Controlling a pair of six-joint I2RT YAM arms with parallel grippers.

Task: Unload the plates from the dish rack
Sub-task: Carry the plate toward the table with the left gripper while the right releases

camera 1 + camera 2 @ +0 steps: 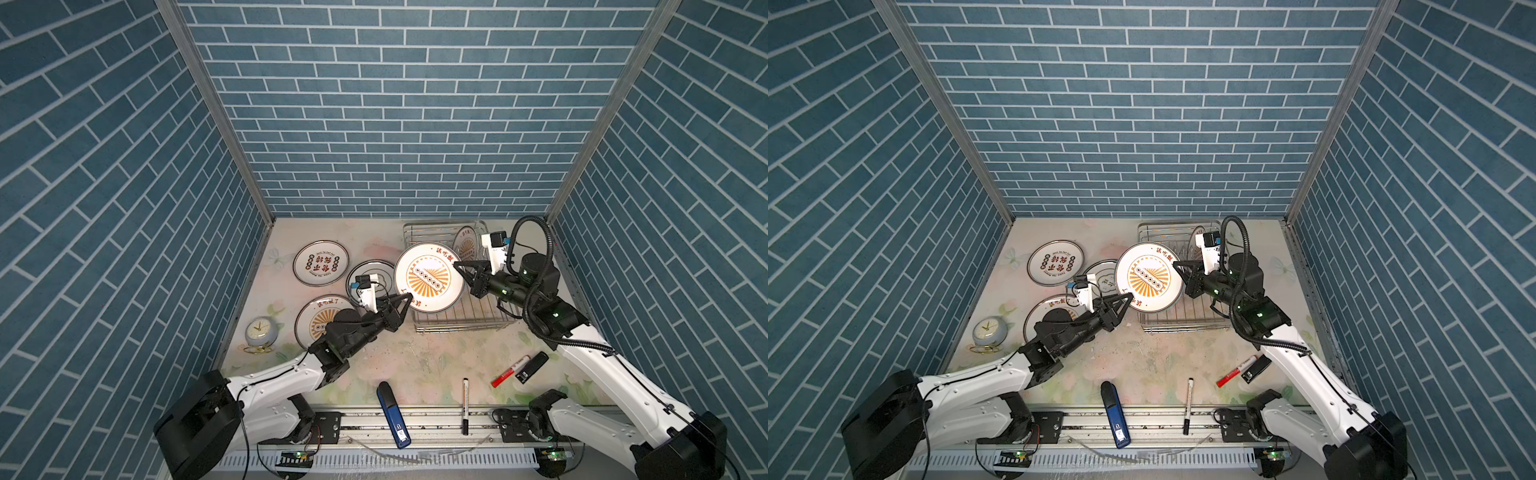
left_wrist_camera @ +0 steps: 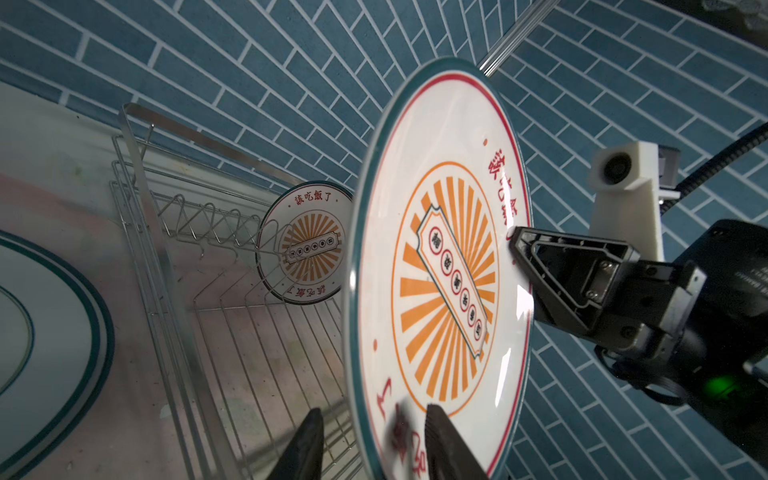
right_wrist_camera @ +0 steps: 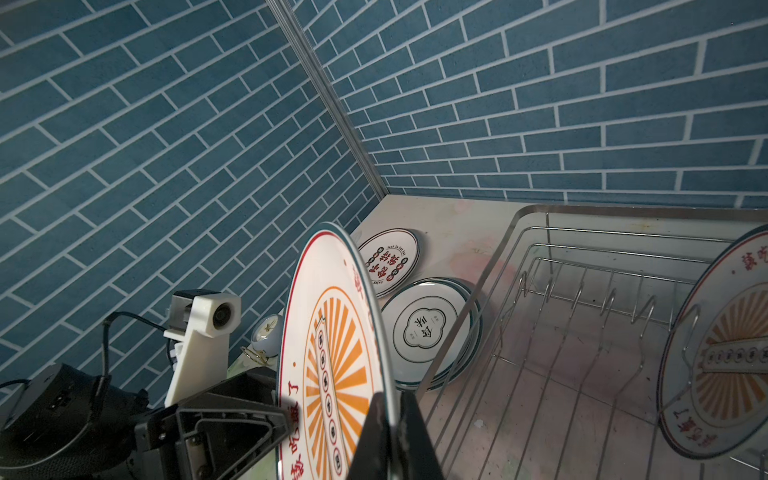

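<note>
Plate point(image 1: 428, 277) aloft over rack point(image 1: 457, 322), counter's point(image 1: 415, 357) far-right corner | my right end effector point(image 1: 458, 266) pinching its rim | left end effector point(image 1: 410, 296) straddling opposite rim, grip unclear | risk: right releasing early drops it

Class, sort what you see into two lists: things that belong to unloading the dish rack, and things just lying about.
Belongs to the job: dish rack; lifted plate, held by the right hand; left hand at its rim; plate in the rack; red-character plate, stacked plates, tabletop sunburst plate.

Just lying about: clock; blue tool; black pen; red marker; small black box.
</note>
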